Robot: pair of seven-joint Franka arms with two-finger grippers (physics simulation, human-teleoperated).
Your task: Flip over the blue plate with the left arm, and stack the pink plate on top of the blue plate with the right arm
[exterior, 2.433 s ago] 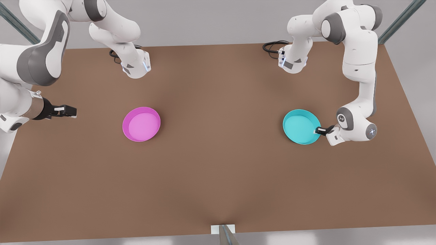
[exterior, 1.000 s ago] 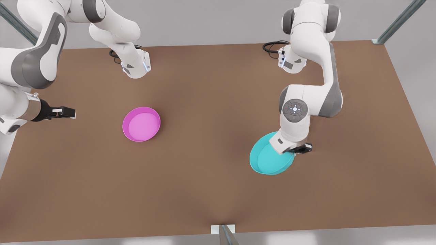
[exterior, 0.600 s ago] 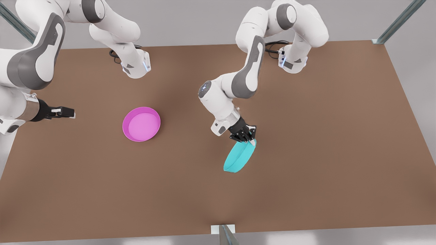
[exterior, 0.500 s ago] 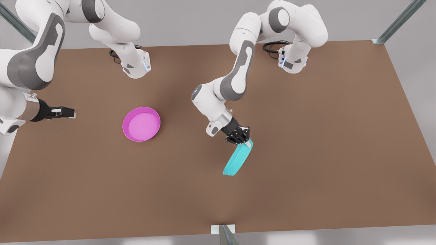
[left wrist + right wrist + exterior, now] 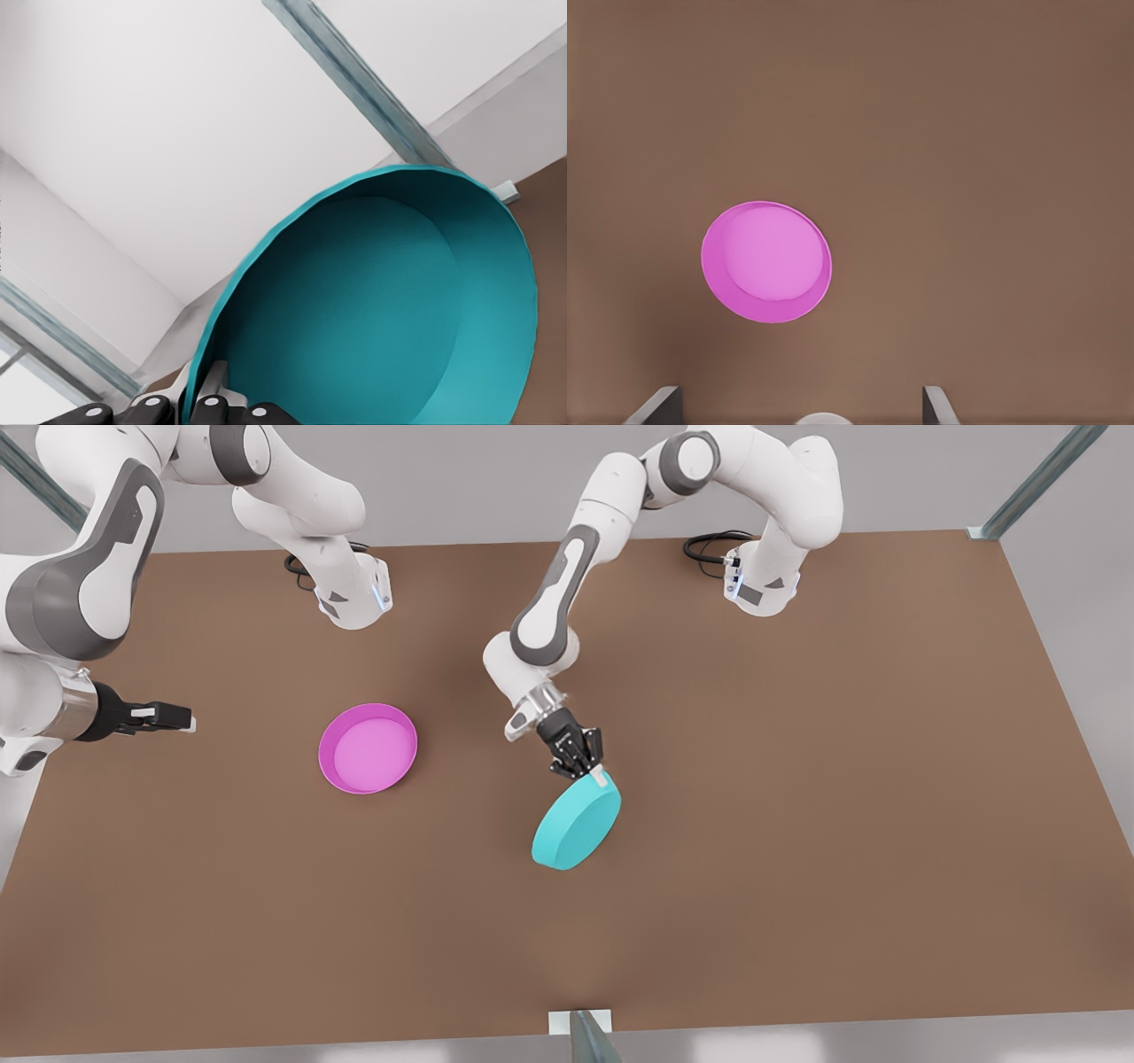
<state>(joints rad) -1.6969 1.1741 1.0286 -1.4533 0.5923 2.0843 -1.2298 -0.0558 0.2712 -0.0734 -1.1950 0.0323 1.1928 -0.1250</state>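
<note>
The blue plate [image 5: 381, 310] is seen from its hollow side, tilted steeply, with its flat inner floor and low rim turned toward the camera. Its rim is clamped at the near edge by the left gripper [image 5: 205, 400], one pale fingertip [image 5: 215, 396] being pressed against the inside of the rim. Behind the plate, white walls crossed by grey metal struts [image 5: 363, 75] are seen, and a strip of brown table [image 5: 551, 230] beside the rim.

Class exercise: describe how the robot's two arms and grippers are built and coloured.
Both arms are glossy white with rounded links and grey joint panels. Each base carries blue lights and a black cable. The left gripper and right gripper are black with pale fingertips, and the right gripper has a metallic wrist collar.
</note>
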